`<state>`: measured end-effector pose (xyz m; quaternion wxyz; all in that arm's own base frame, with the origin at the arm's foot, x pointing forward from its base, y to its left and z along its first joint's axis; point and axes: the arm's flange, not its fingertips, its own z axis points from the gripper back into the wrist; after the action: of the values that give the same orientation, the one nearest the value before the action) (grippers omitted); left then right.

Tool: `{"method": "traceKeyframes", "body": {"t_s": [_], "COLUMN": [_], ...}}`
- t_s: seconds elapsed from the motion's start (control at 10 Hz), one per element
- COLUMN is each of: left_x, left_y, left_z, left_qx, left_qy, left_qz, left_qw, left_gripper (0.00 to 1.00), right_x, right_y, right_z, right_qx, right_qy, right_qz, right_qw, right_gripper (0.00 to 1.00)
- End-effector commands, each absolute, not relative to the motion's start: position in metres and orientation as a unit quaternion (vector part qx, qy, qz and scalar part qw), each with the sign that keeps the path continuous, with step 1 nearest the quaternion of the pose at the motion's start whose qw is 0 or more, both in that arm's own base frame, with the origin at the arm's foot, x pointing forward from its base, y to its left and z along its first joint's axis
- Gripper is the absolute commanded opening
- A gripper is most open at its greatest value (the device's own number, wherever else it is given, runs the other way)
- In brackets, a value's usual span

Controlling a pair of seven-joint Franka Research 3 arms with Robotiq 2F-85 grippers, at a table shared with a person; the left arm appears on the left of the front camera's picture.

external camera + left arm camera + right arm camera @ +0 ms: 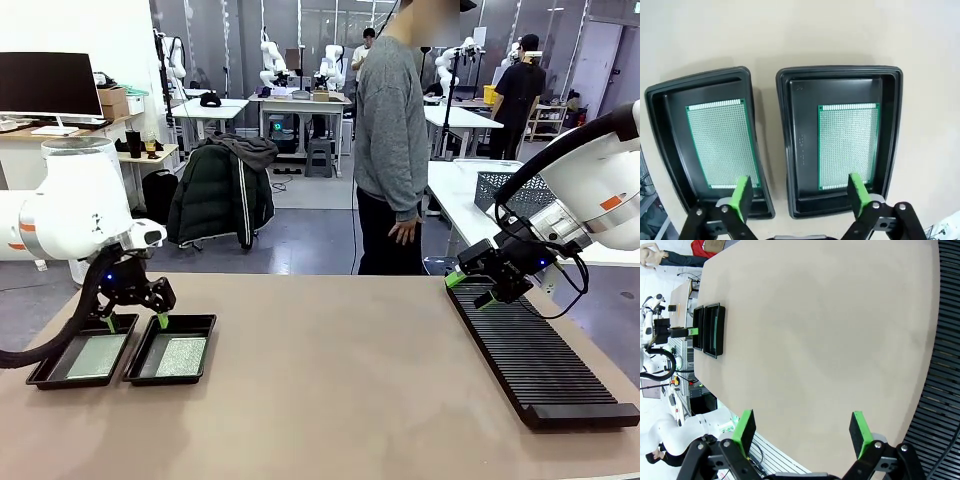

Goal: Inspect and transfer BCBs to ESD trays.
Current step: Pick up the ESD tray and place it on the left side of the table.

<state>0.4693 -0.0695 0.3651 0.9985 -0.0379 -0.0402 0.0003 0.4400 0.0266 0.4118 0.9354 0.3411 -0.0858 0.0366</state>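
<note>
The left hand (135, 321) is hanging just above the two ESD trays (790, 150), jaws spread wide and gripping nothing, its green fingertips (742, 194) straddling the rims where the trays are meeting. Each tray is holding one of the BCBs (847, 146), lying flat on the tray floor, the second board (722, 144) sitting in the neighbouring tray. These boards are looking thin, stiff and light, with perforated faces that are probably best left untouched; a pinch across the long edges seems the safest hold, though lying flat in a walled tray is leaving little room to get under an edge. There is some small embossed marking on one tray's floor, too faint to read, and no brand or print is showing on the boards. Across the surface (350, 380), the right hand (472, 290) is hovering, also wide open and empty, over the far end of the long black slotted rack (535, 355).
</note>
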Motion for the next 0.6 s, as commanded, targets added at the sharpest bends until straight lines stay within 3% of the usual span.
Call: {"method": "traceKeyframes", "body": {"t_s": [0.0,0.5], "left_x": [0.456,0.447], "left_y": [-0.067,-0.085], "left_z": [0.387,0.466], "left_qx": [-0.032,0.001], "left_qy": [-0.045,-0.065], "left_qz": [-0.011,-0.021], "left_qw": [0.998,0.998], "left_gripper": [1.0,1.0], "right_x": [0.439,0.439], "right_y": [0.027,0.027], "right_z": [0.413,0.413], "right_qx": [0.339,0.339], "right_qy": [-0.083,-0.083], "right_qz": [0.036,0.036], "right_qw": [0.936,0.936], "right_gripper": [1.0,1.0]}}
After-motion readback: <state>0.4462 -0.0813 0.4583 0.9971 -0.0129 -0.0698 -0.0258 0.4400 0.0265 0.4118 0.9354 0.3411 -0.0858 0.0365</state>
